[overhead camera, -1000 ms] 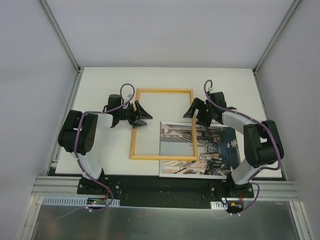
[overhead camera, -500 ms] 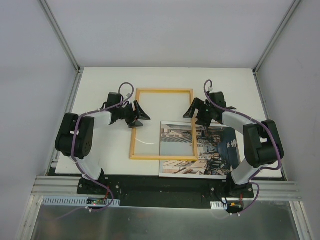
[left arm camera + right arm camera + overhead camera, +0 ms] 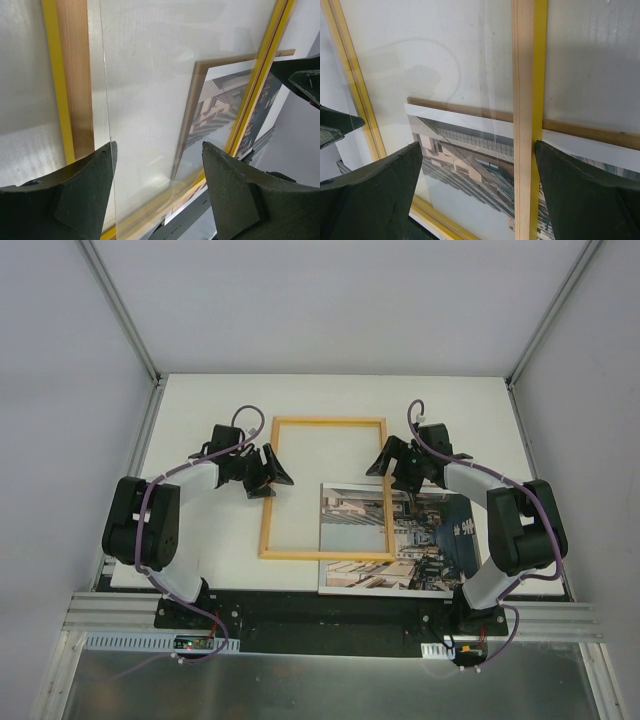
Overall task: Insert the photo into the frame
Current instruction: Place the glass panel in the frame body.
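Shifted since a second ago: left elbow (image 3: 135, 530), farther out from the frame (image 3: 268, 525); left gripper (image 3: 271, 476), a touch outward across the frame's left rail. No change at the right gripper (image 3: 394, 468).

Both sets of jaws spread, nothing held: left moderately wide over the left rail, right at full spread astride the right rail.

Judged barely begun. Frame flat, wood back up, ready to receive. Photo (image 3: 425, 550) not yet in: print side up, tucked under the frame's near right corner, mostly sticking out past the right and near rails. Left to do, probably: free the photo, turn it face down, seat it inside the rails.

Seen only from the wrists: clear sheet (image 3: 150, 75) lying within the frame, and brown panel (image 3: 580, 132) under the photo, its edge peeking past the white border. Seen only from above: whole overlap of photo and frame, and where both arms stand beside it.
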